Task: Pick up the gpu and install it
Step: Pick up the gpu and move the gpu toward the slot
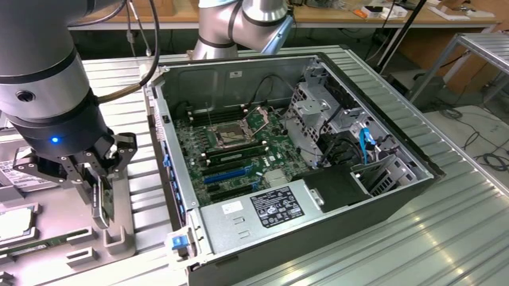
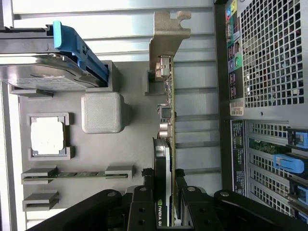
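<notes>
Landmark: the open computer case [image 1: 263, 256] lies on its side on the ribbed metal table [image 1: 445, 226], with its motherboard [image 1: 238, 143] facing up.
My pincer: my gripper [image 2: 163, 175] hangs outside the computer case, close to its wall of ports and grille.
Grip: I am partly closed. My 2 fingers [image 2: 147, 185] press on opposite faces of the gpu [image 2: 163, 154], and I have hold of it.
Gpu position: it stands on edge outside the computer case, running alongside the port wall, with a strip of table between them.
Gpu details: the silver bracket [image 2: 168, 33] is at the end far from my fingers. The black face with its logo sits between my fingers, turned away from the computer case.
Gpu seating: I cannot tell whether its lower edge rests in the holder or is lifted clear.
Tray: the grey parts tray [image 2: 130, 139] lies beside the computer case, under the gpu.
Other parts: 1 hard drive [image 2: 38, 72] with a blue rail [image 2: 77, 48], 1 processor chip [image 2: 47, 136], 1 RAM stick [image 2: 72, 174] and 1 grey block [image 2: 102, 112] all sit farther from the computer case than the gpu.
Inside the computer case: blue expansion slots [image 1: 226, 174] lie on the motherboard, next to the labelled power supply [image 1: 266, 205].
</notes>
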Controlling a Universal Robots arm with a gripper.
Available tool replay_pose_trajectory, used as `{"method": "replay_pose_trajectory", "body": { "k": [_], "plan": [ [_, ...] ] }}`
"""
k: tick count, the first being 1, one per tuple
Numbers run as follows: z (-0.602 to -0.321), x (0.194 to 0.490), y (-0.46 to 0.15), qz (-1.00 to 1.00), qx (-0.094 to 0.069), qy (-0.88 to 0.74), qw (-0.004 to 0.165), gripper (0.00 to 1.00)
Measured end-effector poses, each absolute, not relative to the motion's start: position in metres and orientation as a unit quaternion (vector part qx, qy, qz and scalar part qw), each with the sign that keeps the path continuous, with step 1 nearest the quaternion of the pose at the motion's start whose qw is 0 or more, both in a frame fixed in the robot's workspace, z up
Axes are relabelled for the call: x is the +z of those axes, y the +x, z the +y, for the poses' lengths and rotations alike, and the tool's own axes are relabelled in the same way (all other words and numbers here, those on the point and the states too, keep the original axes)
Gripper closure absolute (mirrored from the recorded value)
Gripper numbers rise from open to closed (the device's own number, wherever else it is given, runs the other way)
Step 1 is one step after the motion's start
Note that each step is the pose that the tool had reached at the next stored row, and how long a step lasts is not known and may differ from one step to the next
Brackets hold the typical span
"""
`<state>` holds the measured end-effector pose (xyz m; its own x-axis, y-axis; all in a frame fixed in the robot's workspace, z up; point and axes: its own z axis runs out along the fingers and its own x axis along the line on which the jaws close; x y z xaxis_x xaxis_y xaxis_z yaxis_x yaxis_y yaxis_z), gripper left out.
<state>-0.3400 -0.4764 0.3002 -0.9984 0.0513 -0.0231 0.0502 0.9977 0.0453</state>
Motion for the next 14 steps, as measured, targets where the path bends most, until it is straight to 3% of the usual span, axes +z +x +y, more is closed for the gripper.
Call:
{"method": "replay_pose_trajectory", "body": {
  "k": [14],
  "plan": [
    [-0.4764,0.303,-0.34,0.999,0.022,0.025,0.012,0.73]
  ]
}}
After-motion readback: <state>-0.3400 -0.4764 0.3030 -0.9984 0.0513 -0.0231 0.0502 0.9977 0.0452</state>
